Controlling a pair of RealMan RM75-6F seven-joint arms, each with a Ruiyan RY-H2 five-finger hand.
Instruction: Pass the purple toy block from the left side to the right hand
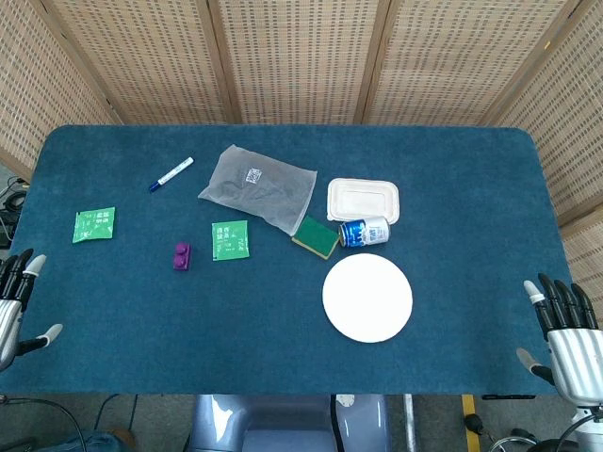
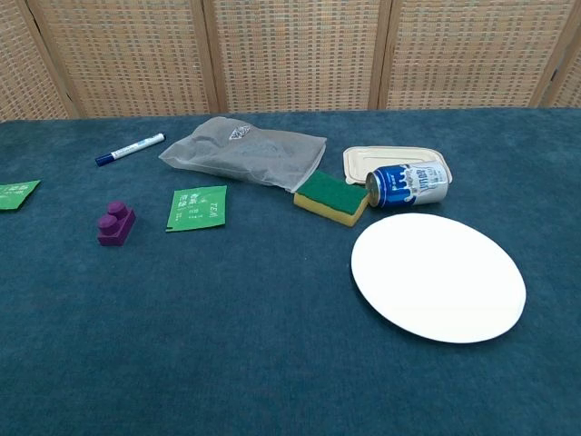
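The purple toy block (image 1: 181, 256) lies on the blue table left of centre, also seen in the chest view as a small studded block (image 2: 115, 223). My left hand (image 1: 13, 306) hovers at the table's near left edge, fingers spread, holding nothing, well left of the block. My right hand (image 1: 569, 337) sits at the near right edge, fingers apart and empty. Neither hand shows in the chest view.
A green packet (image 1: 230, 240) lies just right of the block, another green packet (image 1: 93, 225) to its left. A marker (image 1: 171, 174), a mesh bag (image 1: 257, 186), a sponge (image 1: 316, 236), a lidded box (image 1: 364, 200), a can (image 1: 364, 232) and a white plate (image 1: 367, 298) fill the middle.
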